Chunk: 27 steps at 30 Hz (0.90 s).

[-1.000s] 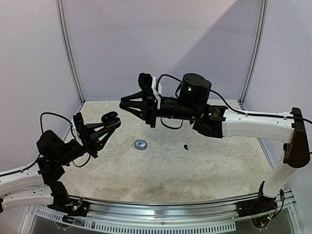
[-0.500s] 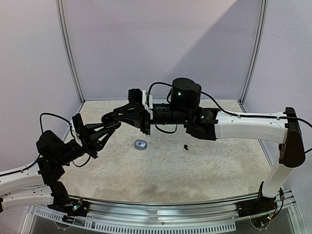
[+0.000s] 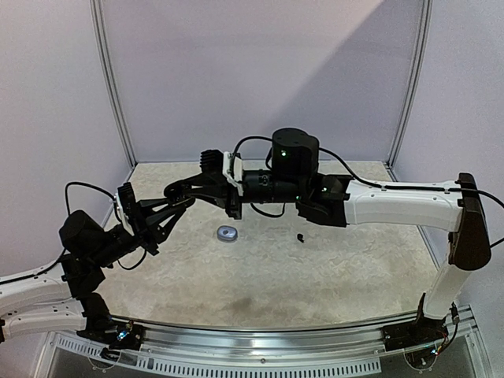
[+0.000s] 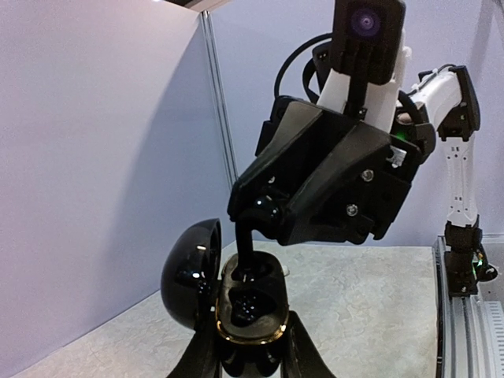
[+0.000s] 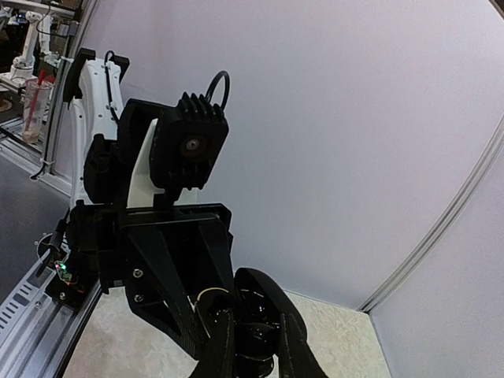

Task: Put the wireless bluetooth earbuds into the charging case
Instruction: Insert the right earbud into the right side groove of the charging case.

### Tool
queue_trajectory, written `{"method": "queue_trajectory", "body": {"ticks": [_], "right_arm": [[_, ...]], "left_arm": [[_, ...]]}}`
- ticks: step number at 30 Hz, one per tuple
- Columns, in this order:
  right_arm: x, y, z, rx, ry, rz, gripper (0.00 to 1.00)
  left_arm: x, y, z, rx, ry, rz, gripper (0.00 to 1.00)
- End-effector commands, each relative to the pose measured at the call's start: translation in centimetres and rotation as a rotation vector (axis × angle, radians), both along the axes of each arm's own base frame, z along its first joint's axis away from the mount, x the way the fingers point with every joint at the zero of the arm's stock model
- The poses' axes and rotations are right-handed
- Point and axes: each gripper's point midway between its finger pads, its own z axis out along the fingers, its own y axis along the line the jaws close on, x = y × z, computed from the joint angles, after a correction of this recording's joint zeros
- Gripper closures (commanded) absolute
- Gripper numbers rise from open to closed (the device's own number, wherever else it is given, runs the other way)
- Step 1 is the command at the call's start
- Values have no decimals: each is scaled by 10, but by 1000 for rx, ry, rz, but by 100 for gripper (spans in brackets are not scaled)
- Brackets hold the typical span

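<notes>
I read the table (image 3: 315,276) as the base surface, with both arms raised over its left rear area. The left gripper (image 4: 250,366) and the right gripper (image 4: 253,214) meet in mid-air.

- **Left pincer:** clamped on the black charging case (image 4: 250,309), whose lid is hinged open.
- **Right pincer:** clamped on a black earbud (image 4: 246,242), whose lower end reaches into the open case.

A pale round object (image 3: 227,233) and a second black earbud (image 3: 300,236) lie apart on the table.

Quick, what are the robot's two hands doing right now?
Left gripper: closed, holding the open black charging case.
Right gripper: closed, pinching a black earbud at the case's opening.
</notes>
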Motion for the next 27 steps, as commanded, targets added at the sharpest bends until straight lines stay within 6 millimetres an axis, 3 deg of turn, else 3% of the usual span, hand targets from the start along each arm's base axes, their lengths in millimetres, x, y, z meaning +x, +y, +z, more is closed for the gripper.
{"method": "queue_trajectory", "body": {"ticks": [1,7,17,27], "right_arm": [[6,2,-2,-24,-7,-38,100],[9,5,-13,-50,-11,-47,100],[23,12,-26,-90,-10,-109,81],[29,16,-32,-113,-9,-140,78]], "left_arm": [[-7,-3,5,-15,-17,-27,100],[-7,-3,7,-19,-26,-26,100],[-8,-3,9,-23,-32,-27,100],[-8,-2,10,-24,-36,-25,100]]}}
